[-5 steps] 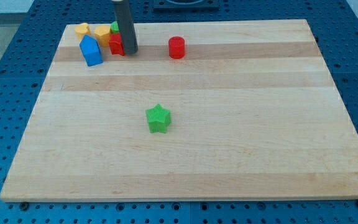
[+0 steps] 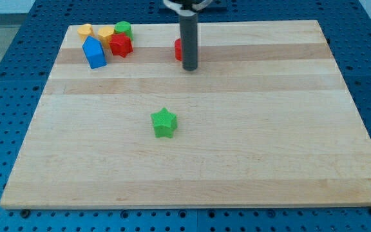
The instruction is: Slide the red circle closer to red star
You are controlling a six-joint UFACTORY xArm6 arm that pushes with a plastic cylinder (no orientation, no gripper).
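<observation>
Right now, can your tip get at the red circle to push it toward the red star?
Probably yes. My tip sits right at the red circle, on its right, lower side in the view, partly hiding it. The red star lies to the view's left, with bare board between them.

Your rod comes down from the top edge of the frame, a little left of centre, and stands almost upright with only a slight lean. It is dark grey and plain along its length, and a pale collar shows where it meets the top border. My tip [image 2: 190,67] sits in the upper-middle part of the frame, right at the bench surface. Nothing more of your arm appears above that collar; the rest lies outside the view.
</observation>
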